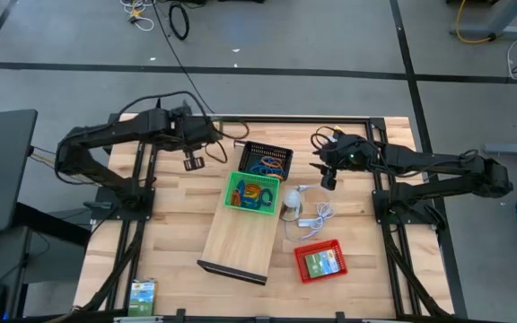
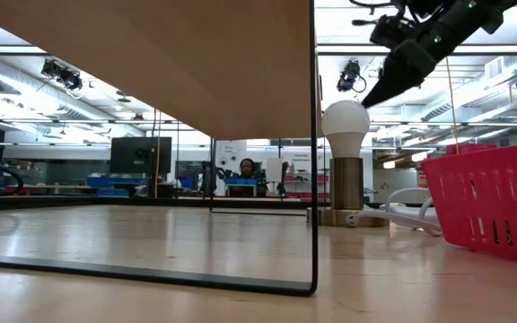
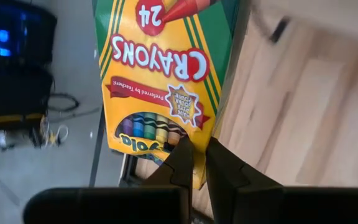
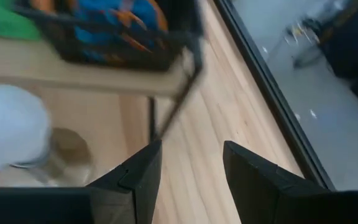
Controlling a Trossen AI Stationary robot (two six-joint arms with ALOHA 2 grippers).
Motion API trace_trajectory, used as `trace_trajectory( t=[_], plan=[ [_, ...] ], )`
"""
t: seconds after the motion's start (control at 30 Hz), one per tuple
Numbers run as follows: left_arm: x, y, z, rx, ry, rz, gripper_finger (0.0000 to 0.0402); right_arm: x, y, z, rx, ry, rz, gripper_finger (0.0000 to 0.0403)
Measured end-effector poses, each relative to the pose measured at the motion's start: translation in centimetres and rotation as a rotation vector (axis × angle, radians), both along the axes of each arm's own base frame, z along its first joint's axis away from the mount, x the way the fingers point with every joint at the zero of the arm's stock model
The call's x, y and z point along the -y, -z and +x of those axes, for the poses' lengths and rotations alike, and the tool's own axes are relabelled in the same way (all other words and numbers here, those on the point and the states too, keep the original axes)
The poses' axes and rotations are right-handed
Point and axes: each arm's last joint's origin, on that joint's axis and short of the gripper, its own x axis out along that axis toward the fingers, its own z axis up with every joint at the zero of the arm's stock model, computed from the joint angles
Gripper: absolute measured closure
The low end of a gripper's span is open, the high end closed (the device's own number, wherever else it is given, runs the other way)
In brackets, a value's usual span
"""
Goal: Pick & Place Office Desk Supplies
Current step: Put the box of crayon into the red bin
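Nearest the lens in the low view: wooden board (image 2: pixel 196 72), raised overhead on black metal legs. Beyond it, a white bulb lamp (image 2: pixel 346 130); to the side, a red mesh tray (image 2: pixel 492 206). High above the lamp, right gripper (image 2: pixel 375 94), clear of the table.

From the high view: left gripper (image 1: pixel 193 161) hanging over the far left of the table, beside the black mesh tray (image 1: pixel 266 160) with its blue and orange clips (image 1: pixel 267 166). More clips in the green mesh tray (image 1: pixel 252 193) on the board's far end. Green card box (image 1: pixel 321 262) lying in the red tray. Crayon box (image 1: pixel 142 294) held in the left gripper.

Left wrist view: fingers (image 3: pixel 179 165) closed on the crayon box, label showing.

Right wrist view: fingers (image 4: pixel 142 174) apart and empty – over bare wood, the black tray and lamp ahead.
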Motion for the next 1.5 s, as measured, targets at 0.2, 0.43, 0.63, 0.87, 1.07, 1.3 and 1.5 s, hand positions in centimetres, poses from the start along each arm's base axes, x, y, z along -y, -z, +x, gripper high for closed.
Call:
trace_trajectory(
  t=[0.2, 0.43, 0.63, 0.87, 1.07, 1.3, 1.5],
  plan=[
    [2.4, -0.3, 1.8, -0.001, 0.106, -0.004, 0.0379, -2.4, -0.9, 1.1, 0.055, -0.205, -0.172, 0.0222],
    [3.9, -1.0, 3.8, -0.056, 0.167, 0.01, 0.0379, -5.6, -1.9, 1.5, 0.003, -0.3, -0.591, 0.0222],
    [5.1, -2.5, 5.2, -0.058, 0.232, 0.035, 0.0379, -7.0, -2.3, 1.8, -0.018, -0.299, -0.75, 0.0222],
    [6.7, -4.0, 7.0, -0.025, 0.314, 0.04, 0.0379, -8.1, -1.6, 3.2, -0.084, -0.292, -0.874, 0.0204],
    [8.3, -4.1, 8.5, -0.034, 0.398, 0.016, 0.0379, -8.9, -1.4, 4.4, -0.083, -0.207, -0.955, 0.0156],
    [9.6, -3.9, 9.8, -0.05, 0.465, 0.005, 0.0379, -10.1, -1.4, 5.5, -0.071, -0.173, -1.044, 0.0144],
    [10.6, -4.0, 10.2, -0.026, 0.511, 0.009, 0.0379, -11.0, -1.0, 6.3, -0.055, -0.194, -1.089, 0.0144]
  ],
)
